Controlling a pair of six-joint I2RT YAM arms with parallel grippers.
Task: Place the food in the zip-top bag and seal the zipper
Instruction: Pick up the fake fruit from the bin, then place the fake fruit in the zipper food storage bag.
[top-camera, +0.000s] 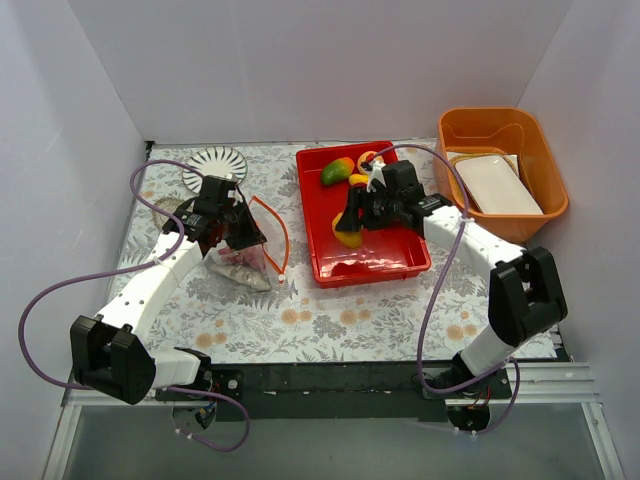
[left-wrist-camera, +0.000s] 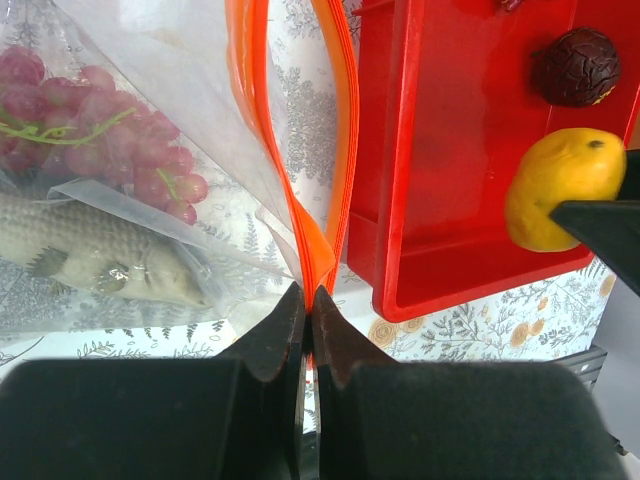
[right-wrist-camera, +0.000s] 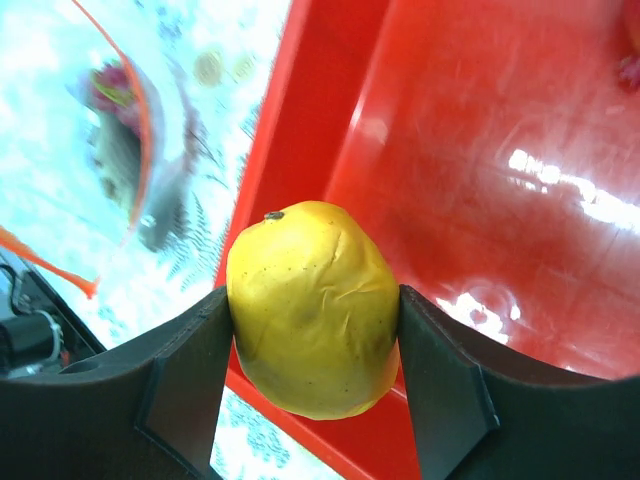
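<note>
Right wrist view: yellow fruit (right-wrist-camera: 312, 310) is being clamped in the right gripper (right-wrist-camera: 315, 295), above the tray (right-wrist-camera: 480, 150) near its left wall. The zipper (left-wrist-camera: 346, 150) is being pinched by the closed left gripper (left-wrist-camera: 308, 300), with the bag (left-wrist-camera: 190, 60) mouth gaping. Grapes (left-wrist-camera: 130, 150) and fish (left-wrist-camera: 90, 250) are lying inside the bag, left of the tray; a plum (left-wrist-camera: 580, 65) is lying in the tray.

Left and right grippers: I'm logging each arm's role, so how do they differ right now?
The left gripper is pinched nearly flat on the thin zipper; the right gripper is spread wide around the yellow fruit. The left gripper is beside the red tray, the right gripper over its inside. Both are shut on something.
</note>
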